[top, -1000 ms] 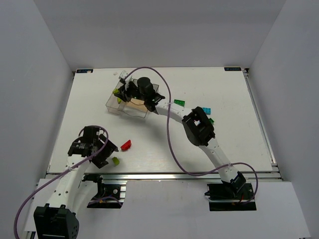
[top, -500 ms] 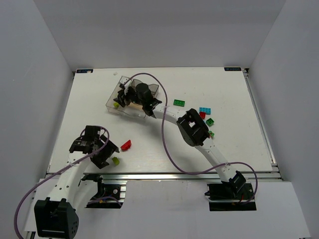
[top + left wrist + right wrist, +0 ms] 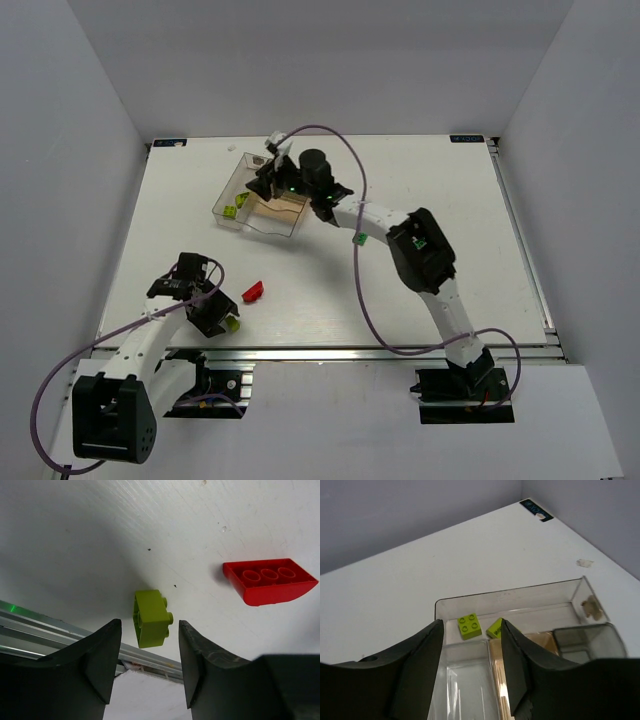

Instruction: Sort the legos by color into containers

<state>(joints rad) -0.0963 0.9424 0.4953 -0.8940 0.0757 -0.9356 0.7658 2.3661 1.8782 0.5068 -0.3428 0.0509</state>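
The clear brownish tray (image 3: pixel 291 226) sits at the back left of the table. Two yellow-green bricks (image 3: pixel 228 211) lie in its left end compartment; they also show in the right wrist view (image 3: pixel 470 625), within the tray wall (image 3: pixel 520 592). My right gripper (image 3: pixel 268 180) hangs open and empty over the tray (image 3: pixel 471 630). My left gripper (image 3: pixel 222 318) is open just above a yellow-green brick (image 3: pixel 151 618) on the table, which lies between the fingertips (image 3: pixel 148 647). A red brick (image 3: pixel 253 291) lies to its right (image 3: pixel 270 581).
The table's front edge with its aluminium rail (image 3: pixel 50 625) runs right beside the yellow-green brick. A dark green brick (image 3: pixel 357 239) peeks out beside the right arm, which covers the table's middle right. White walls close in the table on three sides.
My right gripper has let a yellow-green brick go into the tray and drawn back to the right. My left gripper has moved closer to the yellow-green brick at the front edge.
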